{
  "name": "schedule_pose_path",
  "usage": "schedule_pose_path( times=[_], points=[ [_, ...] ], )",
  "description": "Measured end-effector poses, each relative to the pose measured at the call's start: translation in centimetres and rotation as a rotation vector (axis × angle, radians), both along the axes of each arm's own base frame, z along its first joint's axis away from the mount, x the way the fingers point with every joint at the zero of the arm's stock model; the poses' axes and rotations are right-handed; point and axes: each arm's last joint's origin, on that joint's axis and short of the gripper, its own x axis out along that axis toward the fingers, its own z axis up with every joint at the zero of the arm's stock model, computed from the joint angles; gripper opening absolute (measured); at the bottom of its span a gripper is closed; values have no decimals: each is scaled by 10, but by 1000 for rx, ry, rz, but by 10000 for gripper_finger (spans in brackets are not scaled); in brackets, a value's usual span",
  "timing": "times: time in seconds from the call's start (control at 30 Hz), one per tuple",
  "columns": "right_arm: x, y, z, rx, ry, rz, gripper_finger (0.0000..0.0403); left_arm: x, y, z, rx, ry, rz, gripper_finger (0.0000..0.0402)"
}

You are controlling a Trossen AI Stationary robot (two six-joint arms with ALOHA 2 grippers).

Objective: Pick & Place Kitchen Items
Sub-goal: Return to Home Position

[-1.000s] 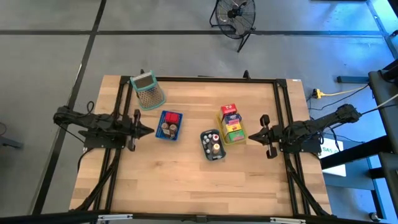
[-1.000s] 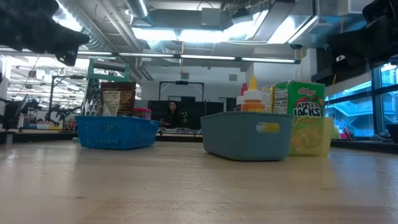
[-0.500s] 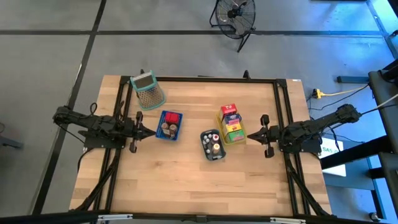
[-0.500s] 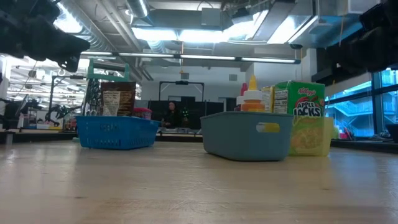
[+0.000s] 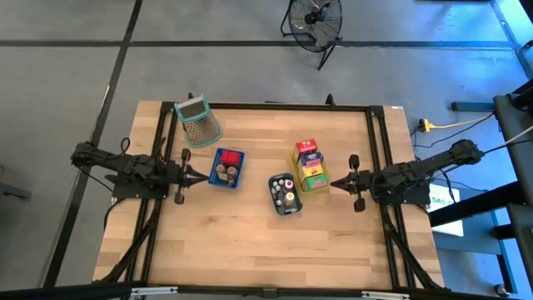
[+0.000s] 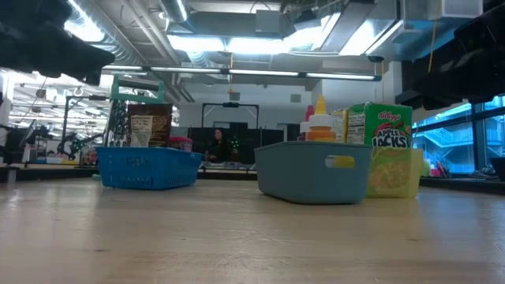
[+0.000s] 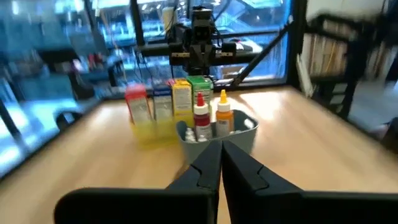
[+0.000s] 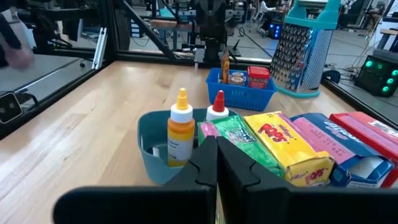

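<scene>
Clenched on nothing, the left gripper (image 5: 198, 176) and right gripper (image 5: 336, 182) point inward from opposite sides at the sorted items between them: cartons (image 5: 309, 164) in the yellow bin (image 7: 148, 132) nearest the right, bottles (image 8: 179, 137) in the grey bin (image 6: 312, 172), and the blue bin (image 6: 146, 168) nearest the left.

Blue tray (image 5: 226, 186) contents too small to identify from above. Red carton (image 8: 373, 134) cut by picture edge. Bottle (image 8: 179, 135) base hidden behind grey tray (image 8: 150, 147) wall.

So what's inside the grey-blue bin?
Two upright squeeze bottles stand in the grey-blue bin: a yellow-orange bottle and a red-capped bottle. Its wall hides their bases; smaller pieces beside them can't be identified.
</scene>
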Motion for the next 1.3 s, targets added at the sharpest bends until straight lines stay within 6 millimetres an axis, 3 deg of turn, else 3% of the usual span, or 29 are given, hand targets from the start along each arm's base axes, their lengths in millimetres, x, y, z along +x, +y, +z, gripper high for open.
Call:
schedule_pose_path(
  times=[0.1,0.2,1.3],
  points=[
    [0,0,0,0,0,0,3,0,0,0,164,0,-9,12],
    [0,0,0,0,0,0,3,0,0,0,223,-3,-12,11],
    [0,0,0,0,1,2,3,0,0,0,180,-5,-11,8]
  ],
)
